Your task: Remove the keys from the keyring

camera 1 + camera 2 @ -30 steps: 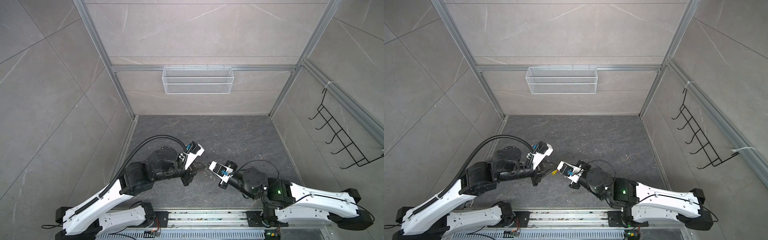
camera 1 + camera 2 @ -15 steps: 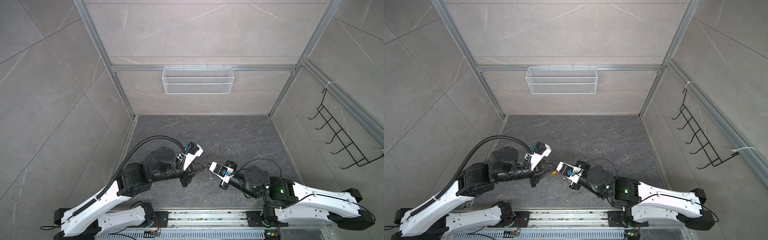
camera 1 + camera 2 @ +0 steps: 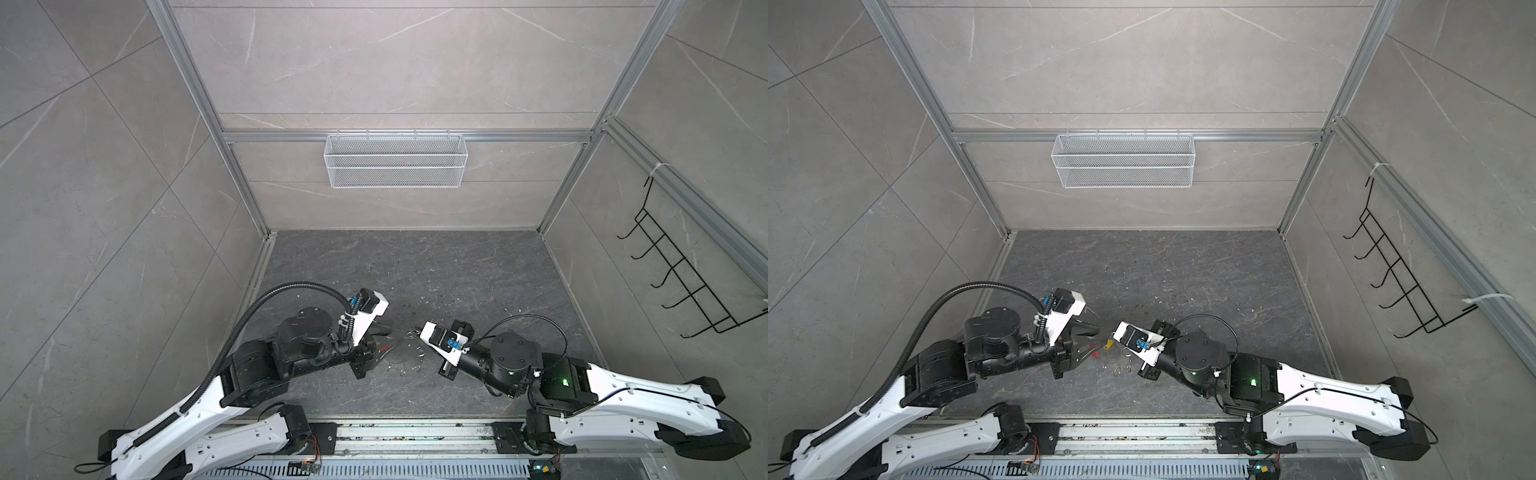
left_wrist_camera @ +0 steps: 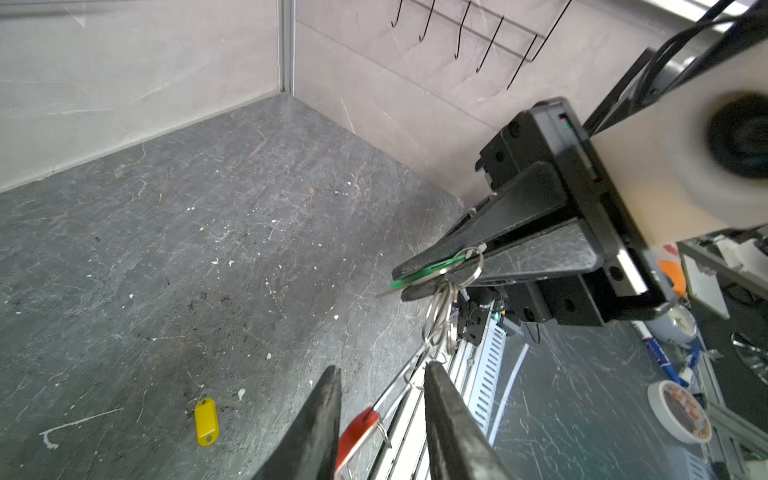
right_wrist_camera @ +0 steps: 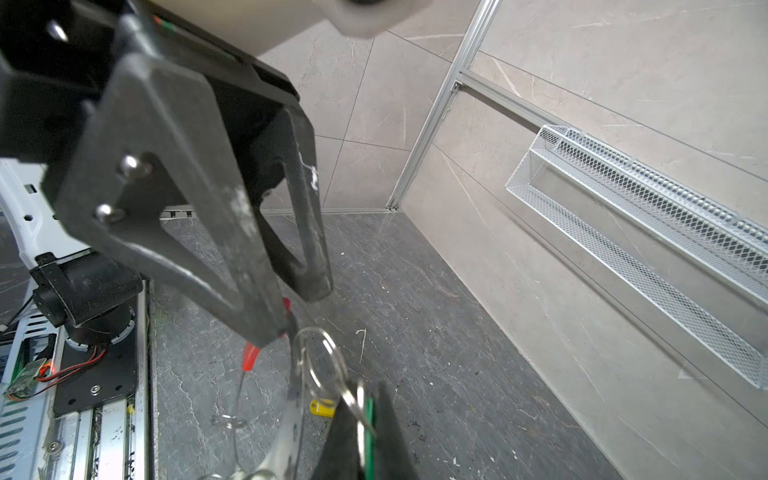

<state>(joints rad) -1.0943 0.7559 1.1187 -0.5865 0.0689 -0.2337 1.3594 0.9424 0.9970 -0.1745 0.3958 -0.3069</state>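
My right gripper (image 5: 365,400) is shut on the green tag of one of the keys (image 4: 430,269), held above the floor. Small silver split rings (image 4: 440,316) hang from that key down to the keyring (image 4: 400,381), a thin dark wire hoop with a red sleeve (image 4: 356,432). My left gripper (image 4: 382,368) is open, and the wire and red sleeve pass between its parted fingers. The sleeve leans near one finger. The yellow-tagged key (image 4: 206,420) lies alone on the dark floor, also seen in a top view (image 3: 1108,344) between the two arms.
A white mesh basket (image 3: 395,166) hangs on the back wall. A black wire hook rack (image 3: 685,291) is on the right wall. The arms' metal rail (image 3: 415,432) runs along the front edge. White specks dot the floor.
My left gripper's jaws, shut a second ago, now stand apart around the keyring. The right gripper keeps its hold and the yellow-tagged key has stayed where it was.
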